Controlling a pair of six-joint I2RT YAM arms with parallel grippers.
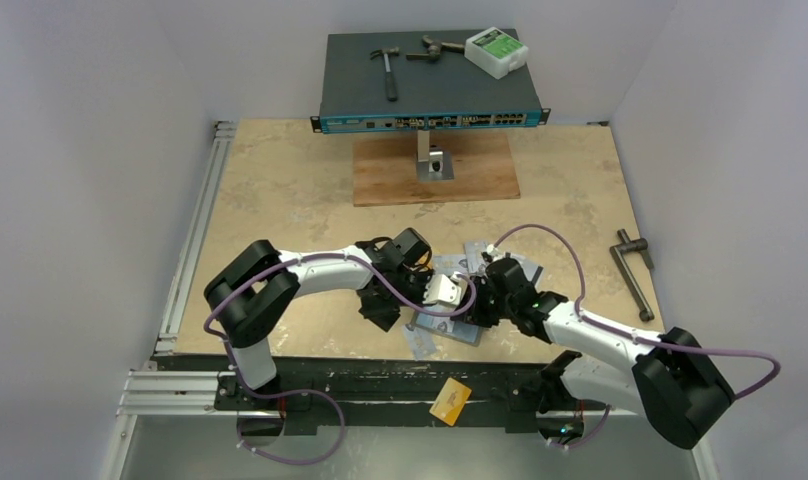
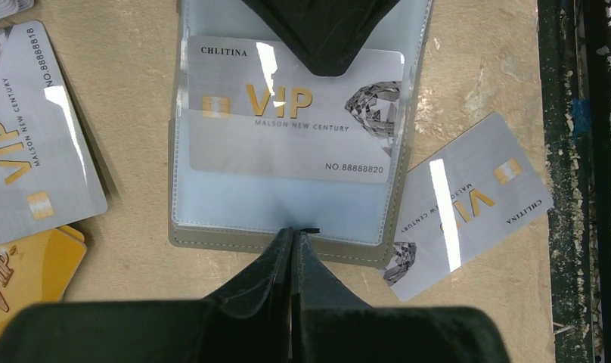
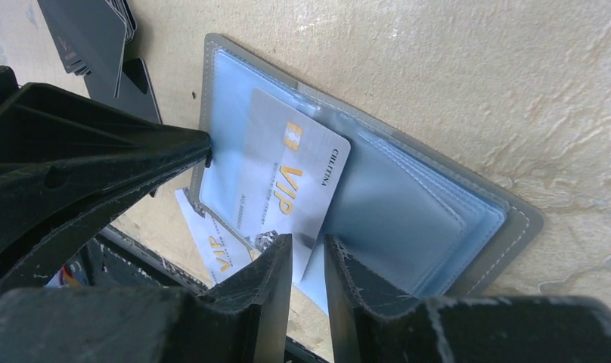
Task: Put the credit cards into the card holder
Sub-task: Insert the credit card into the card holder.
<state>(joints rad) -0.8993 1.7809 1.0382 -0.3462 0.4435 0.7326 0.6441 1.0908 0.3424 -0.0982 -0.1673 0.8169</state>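
1. At the table's [image 2: 136, 76] near middle, between the two arms, the grey card holder [image 2: 212, 240] lies open and flat, bluish clear pockets facing up.
2. A silver VIP card [image 2: 287, 144] sits partway inside one pocket.
3. The left gripper's [image 2: 293, 236] fingers are pressed together, tips bearing on the holder's rim, apparently pinning it.
4. The right gripper's [image 3: 308, 261] fingers stand a narrow gap apart, straddling the card's exposed edge; no firm pinch shows.
5. The card looks light, stiff and glossy, so likely slippery; its exposed edge is the place to grip. The holder seems soft and prone to sliding.
6. A second silver card [image 2: 469, 204] lies just beside the holder.
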